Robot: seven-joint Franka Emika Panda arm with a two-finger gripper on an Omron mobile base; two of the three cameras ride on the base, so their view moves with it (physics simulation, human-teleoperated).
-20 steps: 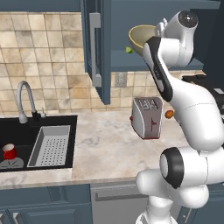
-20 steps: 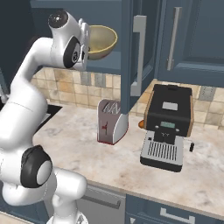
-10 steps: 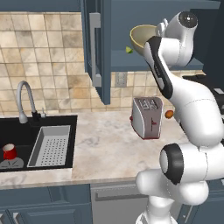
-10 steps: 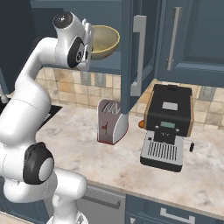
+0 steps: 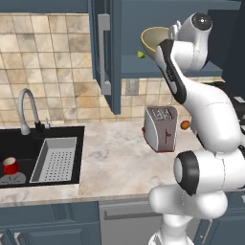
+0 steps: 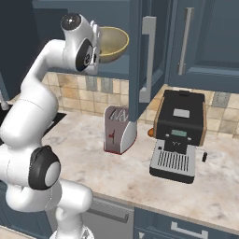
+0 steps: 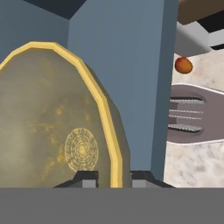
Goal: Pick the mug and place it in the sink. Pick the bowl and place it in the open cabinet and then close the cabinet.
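The white Franka arm with dark joints [image 5: 201, 110] rises from its base, bends at the elbow and reaches high, its wrist turned sideways at shelf height. The dark two-finger gripper [image 7: 113, 178] is narrowed down, one fingertip [image 7: 87, 179] on each side of the olive-tan bowl's yellow rim [image 7: 107, 118], clamping it.

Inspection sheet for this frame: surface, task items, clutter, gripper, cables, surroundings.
Surface: marbled counter, tiled wall behind.
Task items: red mug lies in the black sink; bowl held tilted at the open cabinet, over its shelf.
Clutter: toaster, coffee machine, small orange thing behind the toaster.
Gripper: gripper shut on the bowl's rim.
Cables: nothing seen.
Surroundings: faucet, perforated tray, wall outlet.
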